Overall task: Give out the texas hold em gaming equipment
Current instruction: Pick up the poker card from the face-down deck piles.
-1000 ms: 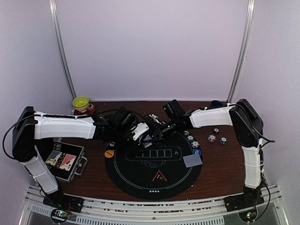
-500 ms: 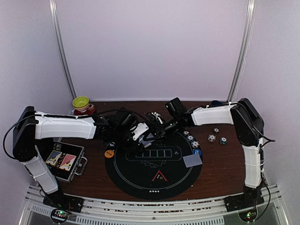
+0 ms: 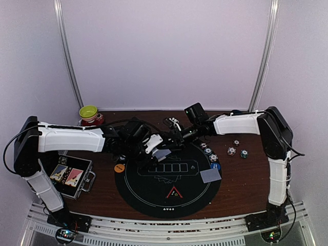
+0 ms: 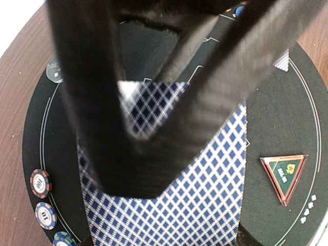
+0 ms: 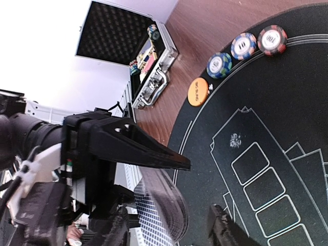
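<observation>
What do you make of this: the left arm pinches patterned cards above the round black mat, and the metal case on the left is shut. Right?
Not quite. The metal case is open, not shut: the right wrist view shows its foam-lined lid standing up. The rest holds: the left gripper pinches the patterned cards above the round black mat.
</observation>
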Controlling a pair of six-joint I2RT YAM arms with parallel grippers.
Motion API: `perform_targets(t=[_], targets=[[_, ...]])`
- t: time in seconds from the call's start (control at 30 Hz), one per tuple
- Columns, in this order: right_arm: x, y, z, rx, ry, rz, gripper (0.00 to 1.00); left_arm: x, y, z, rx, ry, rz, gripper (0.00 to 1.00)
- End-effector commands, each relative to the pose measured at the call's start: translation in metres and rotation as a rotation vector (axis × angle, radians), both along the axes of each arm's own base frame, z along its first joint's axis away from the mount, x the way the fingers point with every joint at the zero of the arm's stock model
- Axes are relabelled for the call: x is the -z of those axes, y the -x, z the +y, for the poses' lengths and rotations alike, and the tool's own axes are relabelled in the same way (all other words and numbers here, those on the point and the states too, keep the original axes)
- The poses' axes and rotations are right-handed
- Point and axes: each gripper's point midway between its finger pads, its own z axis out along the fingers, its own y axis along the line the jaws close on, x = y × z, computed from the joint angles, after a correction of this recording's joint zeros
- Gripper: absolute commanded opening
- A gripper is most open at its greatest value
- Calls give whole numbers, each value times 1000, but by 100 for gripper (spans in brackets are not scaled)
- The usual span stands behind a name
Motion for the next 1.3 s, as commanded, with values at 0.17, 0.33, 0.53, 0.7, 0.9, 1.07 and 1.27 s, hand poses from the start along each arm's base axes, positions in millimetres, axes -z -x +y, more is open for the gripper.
perform_targets(t=[0.17,0.33,0.53,0.7,0.9,1.07,1.27], targets=[[-20,0,-7,-2,-47,-23,36,-11,-2,-9,18,44,-32,57],[-22,4,-9,-18,-51,-29,20,-11,-2,-9,16,43,-32,57],[-25,4,-11,-24,-55,-33,0,-10,-2,-9,16,40,-34,57],[-29,-14,-28,23,-50,-43,0,-11,-2,-7,12,36,-37,57],[-40,-38,-53,92,-62,-61,0,-11,-3,-7,10,36,-40,57],[-40,-52,-70,139,-60,-62,0,-15,-4,-3,-9,27,-48,57],[-32,-72,-80,239,-45,-67,0,-25,-8,4,-55,9,-55,58]])
